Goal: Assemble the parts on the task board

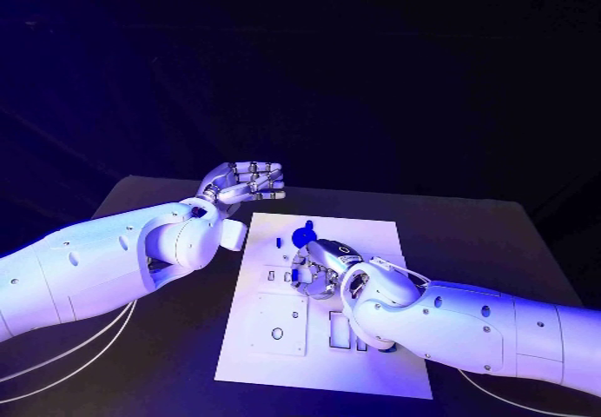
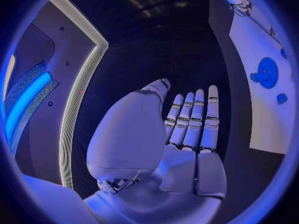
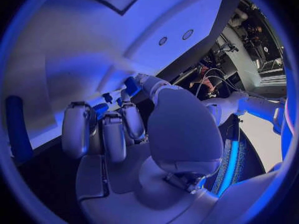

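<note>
— So how far along is the assembly looking?

— Early to midway, I'd judge. The task board (image 1: 282, 347) is lying in the middle of the frame on the black table (image 1: 488, 234), and a round blue gear (image 1: 303, 234) is sitting near its upper edge, apparently already seated. Several slots in the board's lower half are looking unfilled.

— What are the hands doing?

— The left hand (image 1: 244, 184) is hovering off the board's upper left corner, fingers straight, close together and holding nothing. The right hand (image 1: 323, 268) is working at the board's centre, fingers curled down; in the right wrist view its fingertips (image 3: 132, 92) are close to a small blue part (image 3: 131, 84) above the board.

— Anything unclear?

— The right hand is covering the spot underneath, so I cannot tell whether that part is to go into a slot or has come out.
</note>
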